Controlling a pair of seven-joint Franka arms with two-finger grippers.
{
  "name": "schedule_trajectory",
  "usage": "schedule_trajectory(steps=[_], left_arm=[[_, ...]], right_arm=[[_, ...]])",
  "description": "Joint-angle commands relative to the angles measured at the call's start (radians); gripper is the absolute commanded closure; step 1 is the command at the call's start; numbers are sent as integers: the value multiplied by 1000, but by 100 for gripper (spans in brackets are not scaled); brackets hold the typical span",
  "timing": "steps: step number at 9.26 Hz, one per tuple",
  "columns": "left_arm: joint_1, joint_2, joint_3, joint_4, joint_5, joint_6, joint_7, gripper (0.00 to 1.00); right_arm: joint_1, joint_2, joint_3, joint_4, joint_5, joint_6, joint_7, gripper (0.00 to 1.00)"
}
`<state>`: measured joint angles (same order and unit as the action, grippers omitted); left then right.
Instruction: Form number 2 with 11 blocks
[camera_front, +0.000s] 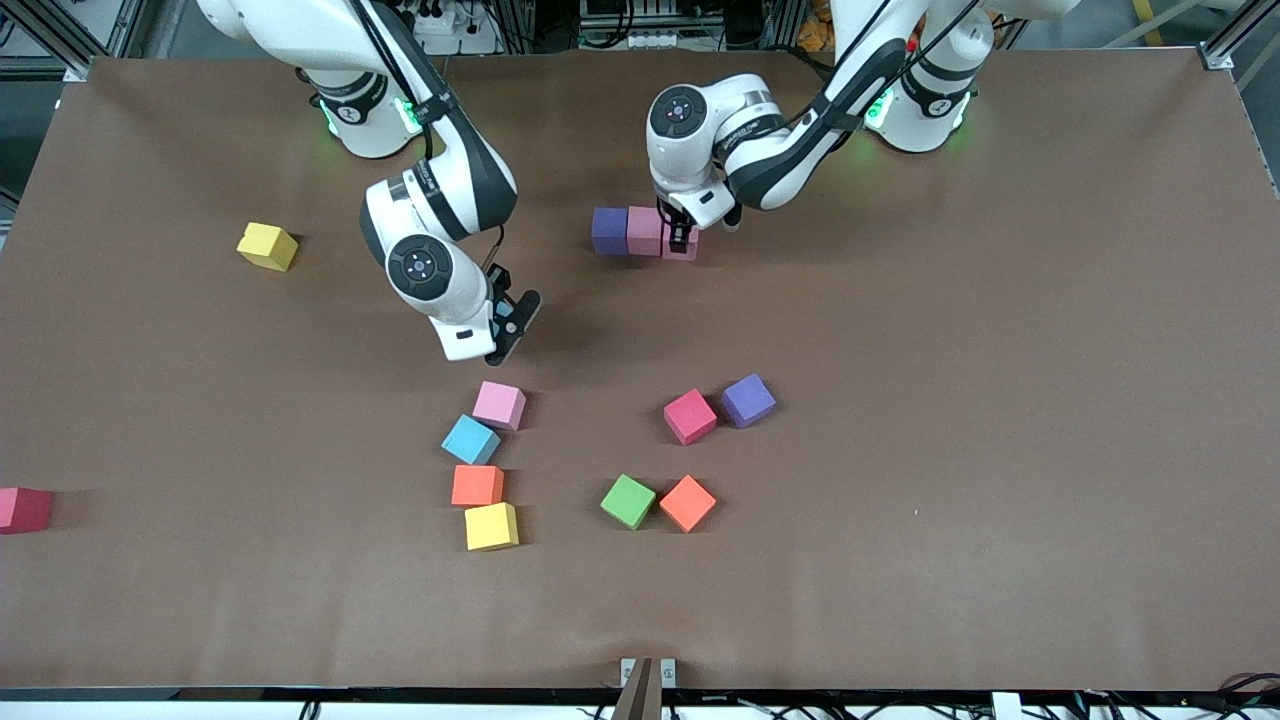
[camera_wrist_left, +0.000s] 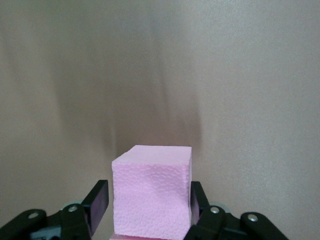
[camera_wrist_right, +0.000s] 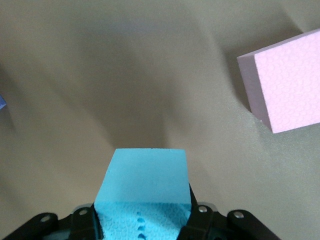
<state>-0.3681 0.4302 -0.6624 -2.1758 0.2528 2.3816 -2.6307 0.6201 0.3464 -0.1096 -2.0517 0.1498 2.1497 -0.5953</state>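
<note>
We see the left gripper (camera_front: 682, 238) slightly parted around a pink cube (camera_wrist_left: 151, 192), not gripping, ending a row with another pink cube (camera_front: 644, 230) and a purple cube (camera_front: 609, 230). Our right gripper (camera_front: 512, 330) hangs above the table (camera_front: 1000, 400), clamped on a light blue cube (camera_wrist_right: 145, 187).

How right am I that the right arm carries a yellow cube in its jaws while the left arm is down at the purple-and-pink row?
No: the cube in the jaws of the right gripper is light blue, not yellow; the right wrist view shows it.
</note>
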Motion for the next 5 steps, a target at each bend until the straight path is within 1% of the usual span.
schedule_trajectory(steps=[1, 3, 5], left_arm=[[14, -65, -26, -12, 10, -62, 5, 26], [14, -85, -37, -10, 6, -91, 5, 26], [18, -108, -40, 16, -6, -122, 12, 26]], right_arm=[[-10, -1, 5, 10, -18, -8, -8, 100], [-3, -1, 5, 22, -18, -17, -6, 100], [-8, -1, 5, 22, -18, -16, -6, 100]])
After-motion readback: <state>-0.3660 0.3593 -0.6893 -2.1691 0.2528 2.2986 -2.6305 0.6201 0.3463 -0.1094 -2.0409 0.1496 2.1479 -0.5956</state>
